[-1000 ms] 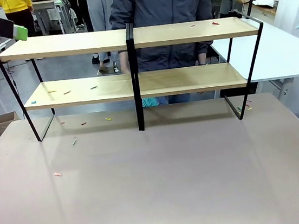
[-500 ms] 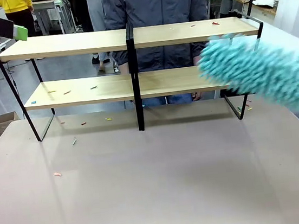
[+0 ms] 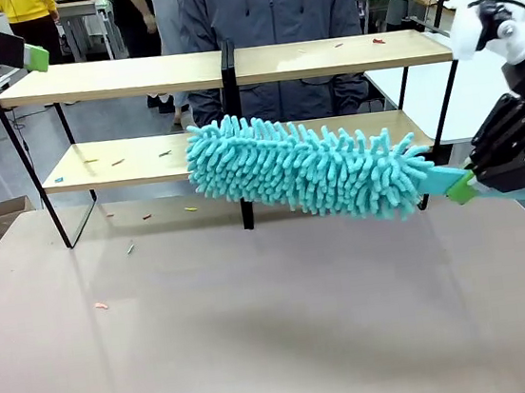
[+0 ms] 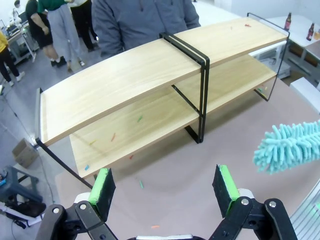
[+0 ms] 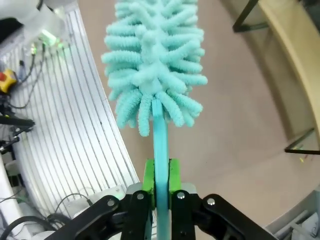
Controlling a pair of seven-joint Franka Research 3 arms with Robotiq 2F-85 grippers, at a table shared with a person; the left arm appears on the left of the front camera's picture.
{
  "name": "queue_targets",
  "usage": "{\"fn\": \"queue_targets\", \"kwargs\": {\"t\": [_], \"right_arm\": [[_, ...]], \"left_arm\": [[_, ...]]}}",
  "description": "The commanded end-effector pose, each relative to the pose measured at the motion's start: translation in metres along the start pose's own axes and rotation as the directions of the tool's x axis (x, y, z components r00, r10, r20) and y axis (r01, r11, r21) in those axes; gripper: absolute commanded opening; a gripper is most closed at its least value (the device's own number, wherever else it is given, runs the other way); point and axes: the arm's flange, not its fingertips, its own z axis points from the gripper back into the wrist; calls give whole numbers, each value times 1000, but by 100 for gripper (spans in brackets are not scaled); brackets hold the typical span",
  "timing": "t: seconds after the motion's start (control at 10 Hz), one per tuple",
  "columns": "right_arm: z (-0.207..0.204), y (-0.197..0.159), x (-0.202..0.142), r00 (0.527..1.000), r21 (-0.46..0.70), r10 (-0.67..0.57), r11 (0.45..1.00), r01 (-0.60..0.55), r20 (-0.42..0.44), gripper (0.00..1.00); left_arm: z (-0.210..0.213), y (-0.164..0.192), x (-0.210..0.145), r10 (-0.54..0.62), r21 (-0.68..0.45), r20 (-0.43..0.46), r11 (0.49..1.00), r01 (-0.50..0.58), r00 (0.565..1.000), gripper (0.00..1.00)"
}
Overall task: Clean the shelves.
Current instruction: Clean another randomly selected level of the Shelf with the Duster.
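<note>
Cleaning apparently not yet begun: right gripper [image 3: 462, 189], fingers clamped on the teal duster [image 3: 307, 167] at centre frame; left gripper [image 4: 165, 186], fingers wide apart; coloured scraps [image 3: 119, 161] litter the shelves [image 3: 133, 75].

Beige table [image 3: 279, 329] – wide, matte. Person in grey zip jacket [image 3: 269, 13] standing at far side. Cardboard box [image 3: 2, 217] on floor, far left. White table [image 3: 489, 92] at right. Two brown bottles [image 4: 288, 21] on white surface – well apart from the beige table. Person in yellow top [image 3: 24, 7] farther back.
</note>
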Motion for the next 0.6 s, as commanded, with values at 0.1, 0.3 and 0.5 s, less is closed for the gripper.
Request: {"fn": "queue_targets", "kwargs": {"t": [0.1,0.3,0.5], "right_arm": [[5,16,-11,996,-80,-67,995,61,-66,12],[-33,1,57,994,-155,26,987,-42,-102,12],[-73,-6,119,983,-126,27,991,-51,-181,12]], "left_arm": [[0,1,-1,-1,0,0,1000,1,1000,100],[0,1,-1,-1,0,0,1000,1,1000,100],[0,1,-1,-1,0,0,1000,1,1000,100]]}}
